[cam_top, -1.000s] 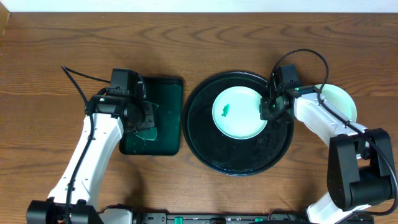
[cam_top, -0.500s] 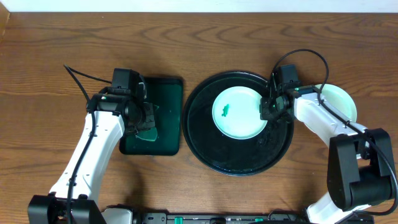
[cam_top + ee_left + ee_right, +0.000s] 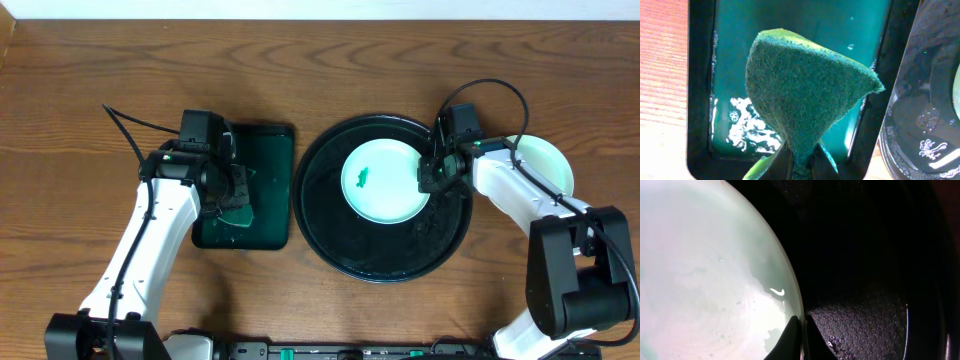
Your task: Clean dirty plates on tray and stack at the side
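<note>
While the left tool (image 3: pixel 801 164) pinches the narrow end of a coarse, fibrous green scouring sponge (image 3: pixel 800 95), its fingers pressed onto it at the bottom of the left wrist view, the sponge fans upward into a broad folded wedge with a paler yellow-green edge. Beneath it lies a rectangular dark green tray (image 3: pixel 700 75) with a raised rim. It holds a shallow film of water with a patch of white glare (image 3: pixel 747 125) toward the lower left of that view.

The right tool (image 3: pixel 801 336) has its two dark fingertips drawn together at the rim of a round white shallow plate (image 3: pixel 705 270). One tip lies over the white and the other over the black, nipping the edge between them. That close view shows a wet, pale green sheen and droplets on the plate. It also shows the pebbled, wet floor of the large round glossy black tray (image 3: pixel 865 280) on which the plate lies.

Only the overhead view shows the small green smear (image 3: pixel 362 180) left of the plate's middle. It also shows a pale green-tinted plate (image 3: pixel 548 160) on the brown wood-grain table (image 3: pixel 80 90), just right of the black tray and partly under the right arm. Whether more plates lie beneath it cannot be told. The green tray sits just left of the black one.
</note>
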`<act>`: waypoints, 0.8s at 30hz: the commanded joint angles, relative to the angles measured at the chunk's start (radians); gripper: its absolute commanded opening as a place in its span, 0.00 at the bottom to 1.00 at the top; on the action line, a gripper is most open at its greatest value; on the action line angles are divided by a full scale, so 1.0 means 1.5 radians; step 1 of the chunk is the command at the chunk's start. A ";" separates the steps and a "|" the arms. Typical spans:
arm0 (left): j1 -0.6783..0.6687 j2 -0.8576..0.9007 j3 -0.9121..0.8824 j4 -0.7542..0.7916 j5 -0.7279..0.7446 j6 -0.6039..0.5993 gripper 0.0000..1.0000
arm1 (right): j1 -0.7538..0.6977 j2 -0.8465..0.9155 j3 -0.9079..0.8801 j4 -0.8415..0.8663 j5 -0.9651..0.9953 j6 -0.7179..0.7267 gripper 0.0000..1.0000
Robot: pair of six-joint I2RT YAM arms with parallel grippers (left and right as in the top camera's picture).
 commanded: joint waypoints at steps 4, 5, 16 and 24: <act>-0.001 0.003 0.009 -0.006 -0.026 -0.032 0.07 | 0.008 -0.009 -0.005 -0.004 -0.018 0.007 0.01; -0.001 0.005 0.015 -0.012 -0.035 -0.032 0.08 | 0.008 -0.009 -0.005 -0.004 -0.018 0.007 0.01; -0.006 0.105 0.148 -0.114 -0.044 -0.026 0.07 | 0.008 -0.009 -0.005 -0.004 -0.018 0.007 0.01; -0.066 0.119 0.148 -0.049 -0.044 -0.022 0.07 | 0.008 -0.009 -0.005 -0.004 -0.023 0.007 0.01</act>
